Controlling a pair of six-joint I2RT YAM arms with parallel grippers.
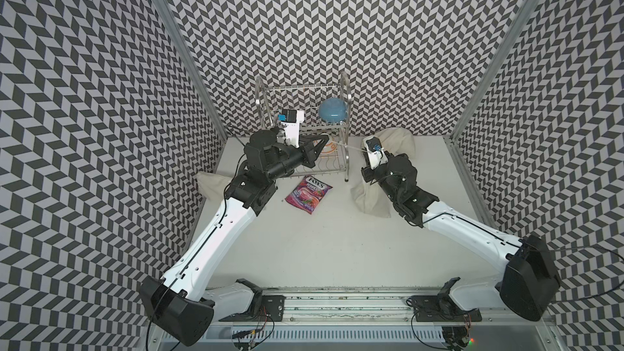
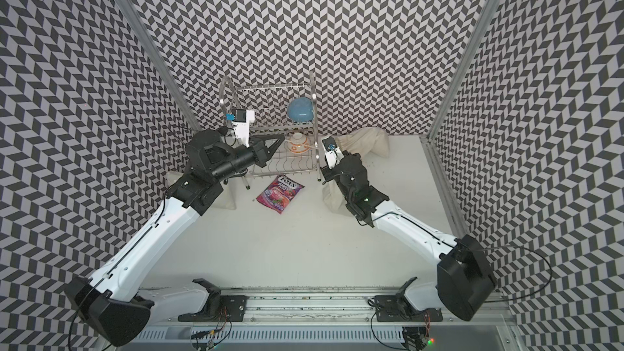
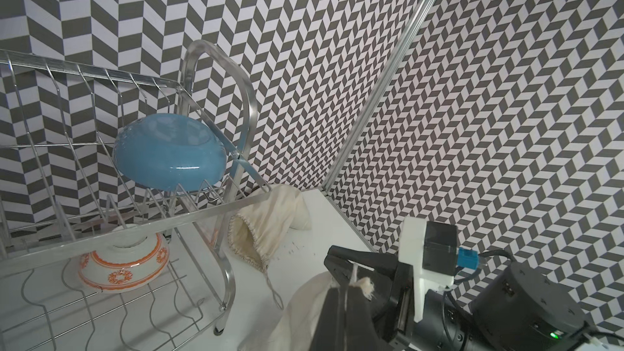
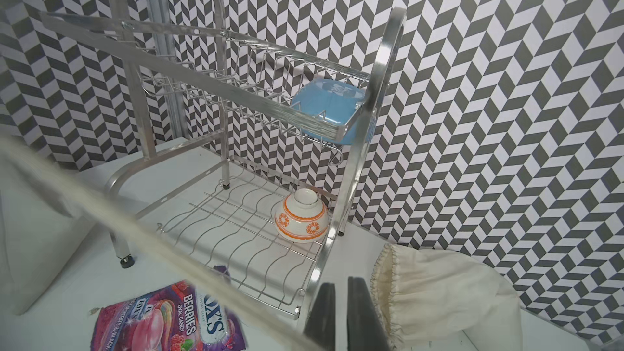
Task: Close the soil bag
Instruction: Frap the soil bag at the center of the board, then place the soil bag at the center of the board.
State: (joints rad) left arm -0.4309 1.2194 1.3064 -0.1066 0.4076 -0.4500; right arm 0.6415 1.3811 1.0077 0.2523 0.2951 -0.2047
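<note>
Soil bag (image 1: 366, 200): by my reading it is the cream cloth sack lying on the table under the right arm's wrist, seen in both top views. A thin cord (image 1: 351, 147) runs taut from the left gripper (image 1: 324, 137), beside the dish rack (image 1: 346, 163), toward that arm.

From the left wrist, the left gripper (image 3: 347, 287) is clenched on the cord (image 3: 353, 270), which runs down to the right gripper (image 3: 329, 260).

From the right wrist, the right gripper (image 4: 341, 293) is pinched to a slit, seemingly on the same cord (image 4: 135, 227).

To cinch the mouth well, one gripper should anchor while the other draws the cord straight and level. The pull should stay clear of the rack's post and not lift the sack or tip soil.
</note>
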